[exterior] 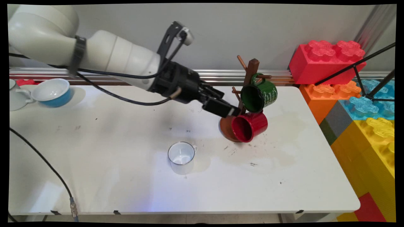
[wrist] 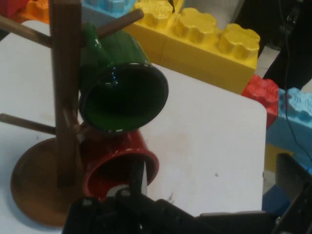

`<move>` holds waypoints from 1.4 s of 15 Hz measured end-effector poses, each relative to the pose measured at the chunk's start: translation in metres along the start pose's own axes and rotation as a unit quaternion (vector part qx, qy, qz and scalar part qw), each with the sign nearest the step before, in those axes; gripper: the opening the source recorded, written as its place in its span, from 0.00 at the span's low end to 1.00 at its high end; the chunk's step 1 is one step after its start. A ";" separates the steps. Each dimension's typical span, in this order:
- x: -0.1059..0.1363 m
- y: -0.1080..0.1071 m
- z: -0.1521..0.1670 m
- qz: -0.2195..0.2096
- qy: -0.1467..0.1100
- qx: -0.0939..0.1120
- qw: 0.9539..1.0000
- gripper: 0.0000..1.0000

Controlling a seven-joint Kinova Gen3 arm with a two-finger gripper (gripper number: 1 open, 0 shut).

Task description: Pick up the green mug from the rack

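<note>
A white surface [exterior: 126,189] fills the scene, bordered on its right by a stack of giant toy blocks [exterior: 372,142] in red, orange, blue and yellow. The arm [exterior: 120,60] reaches in from the upper left, cables hanging from it, and points its gripper [exterior: 232,111] at a wooden rack [exterior: 251,67] standing toward the surface's far right. A green mug [exterior: 266,91] hangs from an upper peg, its mouth facing the gripper. The red mug [exterior: 255,123] sits just below it, low against the post and over the edge of the rack's round base, tipped on its side with its mouth also toward the gripper. The fingers [wrist: 138,180] are spread wide. In the hand view one lies across the red mug's mouth and the other stands well off at the picture's right edge; whether the near one touches the rim cannot be told. The red mug looks like glossy enamelled metal, so it is probably stiff, fairly light and slick, and apt to chip if knocked against the green mug above. The open rim looks like the handiest place to take hold, one finger inside the wall and one outside, because the handle is turned in toward the post. A white cup [exterior: 181,160] stands upright alone near the middle, well apart from the rack. A blue bowl [exterior: 52,91] sits at the far left.
</note>
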 end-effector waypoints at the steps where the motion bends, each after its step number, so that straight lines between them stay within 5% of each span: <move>1: 0.002 0.003 0.003 -0.005 0.002 0.002 1.000 1.00; 9: 0.020 0.019 0.040 -0.048 0.009 0.024 0.999 1.00; 21: 0.027 0.014 0.093 -0.126 0.028 0.037 0.991 1.00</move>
